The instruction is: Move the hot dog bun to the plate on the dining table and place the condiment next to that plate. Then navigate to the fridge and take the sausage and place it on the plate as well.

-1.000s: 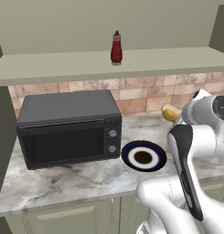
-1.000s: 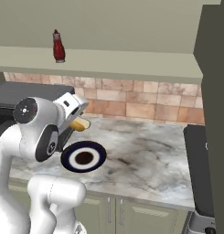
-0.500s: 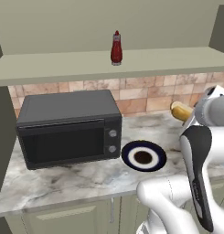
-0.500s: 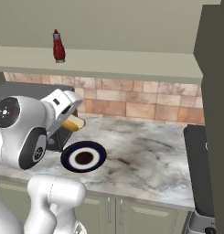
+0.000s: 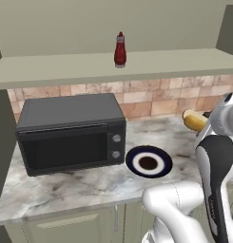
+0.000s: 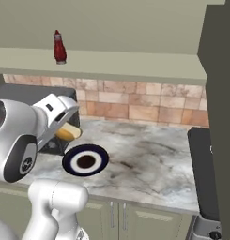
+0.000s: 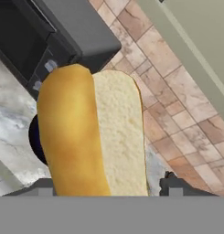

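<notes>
Bun (image 7: 93,132) clamped btwn my jaws, lifted off counter, now pulled back closer to me vs sec ago. Ketchup bottle (image 5: 120,49) unmoved on shelf above microwave (image 5: 70,130). Blue plate (image 5: 149,162) below, not target. Pickup done; next drive to table.

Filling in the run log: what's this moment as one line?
gripper: shut on hot dog bun | bun: lifted above counter | condiment: on shelf | blue plate: on counter

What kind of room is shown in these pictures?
Most likely a kitchen: a black microwave stands on a marble counter with green cabinets below, a brick-tile backsplash runs behind, and a red condiment bottle sits on the shelf above.
</notes>
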### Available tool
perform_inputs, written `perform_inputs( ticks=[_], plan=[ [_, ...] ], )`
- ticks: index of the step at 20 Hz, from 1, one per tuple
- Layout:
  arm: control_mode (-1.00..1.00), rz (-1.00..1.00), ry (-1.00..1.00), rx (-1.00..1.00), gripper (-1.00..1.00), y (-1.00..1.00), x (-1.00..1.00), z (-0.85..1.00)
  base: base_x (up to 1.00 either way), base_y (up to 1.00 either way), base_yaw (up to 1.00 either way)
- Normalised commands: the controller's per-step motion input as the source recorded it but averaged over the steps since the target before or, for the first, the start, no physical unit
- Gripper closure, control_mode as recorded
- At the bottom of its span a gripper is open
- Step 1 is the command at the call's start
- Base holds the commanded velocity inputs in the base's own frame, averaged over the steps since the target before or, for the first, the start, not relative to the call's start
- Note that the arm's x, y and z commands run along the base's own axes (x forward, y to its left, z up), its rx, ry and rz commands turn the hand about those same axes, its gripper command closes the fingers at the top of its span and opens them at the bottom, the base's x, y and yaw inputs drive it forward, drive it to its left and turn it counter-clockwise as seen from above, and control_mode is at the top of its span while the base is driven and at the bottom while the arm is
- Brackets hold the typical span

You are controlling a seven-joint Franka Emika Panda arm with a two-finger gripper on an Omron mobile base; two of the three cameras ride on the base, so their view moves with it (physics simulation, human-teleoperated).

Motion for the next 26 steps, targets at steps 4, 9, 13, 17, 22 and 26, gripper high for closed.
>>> perform_inputs(
  ticks=[4, 9, 13, 17, 22, 26],
  plan=[
    [1.00, 0.00, 0.00, 0.00, 1.00, 0.00, 0.00, 0.00, -0.53, 0.01, -0.45],
    [1.00, 0.00, 0.00, 0.00, 1.00, 0.00, 0.00, 0.00, -0.61, 0.01, -0.66],
    [1.00, 0.00, 0.00, 0.00, 1.00, 0.00, 0.00, 0.00, -0.86, 0.00, -0.68],
    [1.00, 0.00, 0.00, 0.00, 1.00, 0.00, 0.00, 0.00, -0.92, 0.00, -0.66],
    [1.00, 0.00, 0.00, 0.00, 1.00, 0.00, 0.00, 0.00, -0.82, 0.00, -0.68],
    [1.00, 0.00, 0.00, 0.00, 1.00, 0.00, 0.00, 0.00, -0.60, -0.08, -0.63]
  ],
)
